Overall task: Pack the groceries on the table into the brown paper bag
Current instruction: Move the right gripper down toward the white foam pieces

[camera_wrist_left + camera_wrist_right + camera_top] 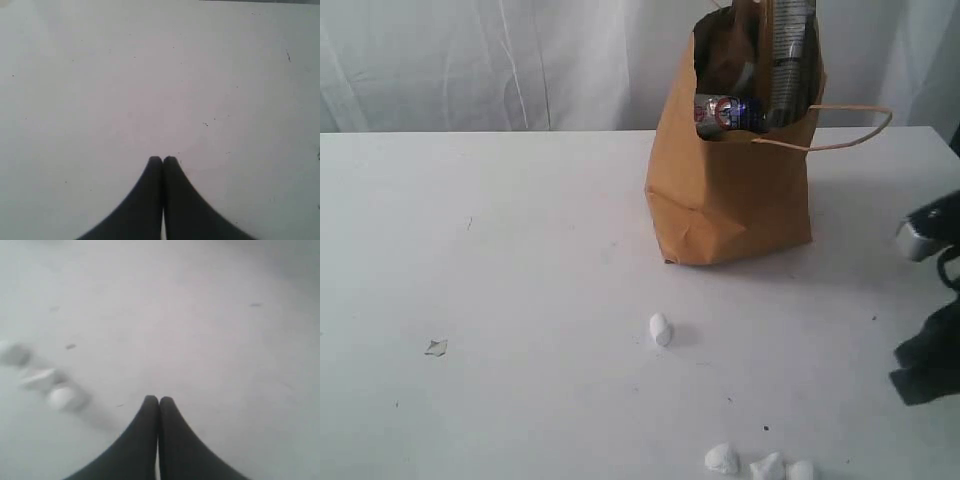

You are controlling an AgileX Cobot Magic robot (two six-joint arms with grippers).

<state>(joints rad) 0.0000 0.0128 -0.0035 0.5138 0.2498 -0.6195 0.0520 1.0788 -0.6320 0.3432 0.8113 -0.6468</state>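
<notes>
L gripper, R gripper closed, bag labels illegible

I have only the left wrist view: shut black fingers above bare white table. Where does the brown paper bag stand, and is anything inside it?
Observer: The tall brown paper bag stands upright toward the far side of the white table, right of the middle in the exterior view.
Operator: Does it hold something?
Observer: Yes, a long silvery packet sticks out of its open top.
Operator: What lies on the table outside it?
Observer: I see small white lumps: one in front of the bag, three more at the near edge.
</notes>
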